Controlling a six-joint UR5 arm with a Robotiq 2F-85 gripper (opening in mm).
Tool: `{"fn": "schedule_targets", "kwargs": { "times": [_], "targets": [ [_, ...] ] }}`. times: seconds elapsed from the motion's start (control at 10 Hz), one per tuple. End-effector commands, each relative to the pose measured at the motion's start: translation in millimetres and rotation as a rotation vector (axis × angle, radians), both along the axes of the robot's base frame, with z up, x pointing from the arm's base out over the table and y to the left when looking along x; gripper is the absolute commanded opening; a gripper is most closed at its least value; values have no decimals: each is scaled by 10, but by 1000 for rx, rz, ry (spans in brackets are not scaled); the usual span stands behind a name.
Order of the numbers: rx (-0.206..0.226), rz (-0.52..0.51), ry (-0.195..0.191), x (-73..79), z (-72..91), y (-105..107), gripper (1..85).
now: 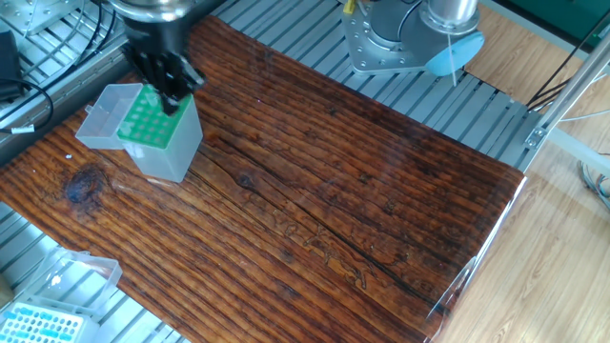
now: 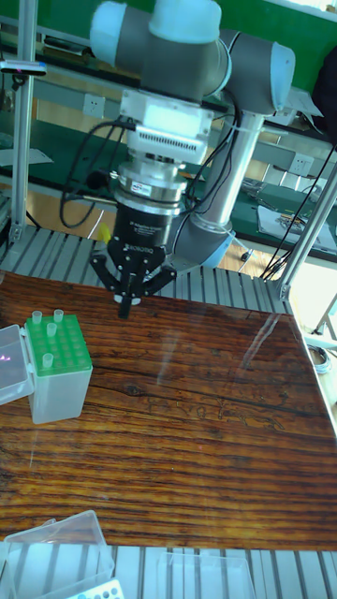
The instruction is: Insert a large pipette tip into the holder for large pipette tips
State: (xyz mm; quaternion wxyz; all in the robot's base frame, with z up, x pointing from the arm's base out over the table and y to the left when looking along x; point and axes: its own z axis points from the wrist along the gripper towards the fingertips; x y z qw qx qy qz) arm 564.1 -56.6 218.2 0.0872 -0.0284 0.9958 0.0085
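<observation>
The holder for large pipette tips [image 1: 157, 133] is a translucent box with a green grid top, standing at the table's left with its clear lid [image 1: 100, 116] folded open. In the tall fixed view four tips [image 2: 47, 358] stand in the holder [image 2: 58, 374]. My gripper [image 1: 172, 101] hangs over the holder's far right edge, above it and a little to the right [image 2: 124, 301]. Its black fingers are pinched together. A short slim end pokes down between them, which I take for the large pipette tip [image 2: 124, 312]; the rest of it is hidden.
A flatter box with a light-blue grid [image 1: 38, 326] and a clear lid [image 2: 56, 552] sits at the near left corner. The arm's base [image 1: 381, 43] stands on the grey slatted frame behind the wooden table [image 1: 334, 191]. Cables [image 1: 24, 90] lie at the far left.
</observation>
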Motion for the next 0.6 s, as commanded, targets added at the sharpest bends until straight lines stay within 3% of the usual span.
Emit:
{"fn": "schedule_targets", "kwargs": {
  "times": [0.0, 0.5],
  "targets": [
    [61, -50, 42, -313, -32, 245, 10],
    [18, -40, 35, -329, -63, 148, 10]
  ]
}}
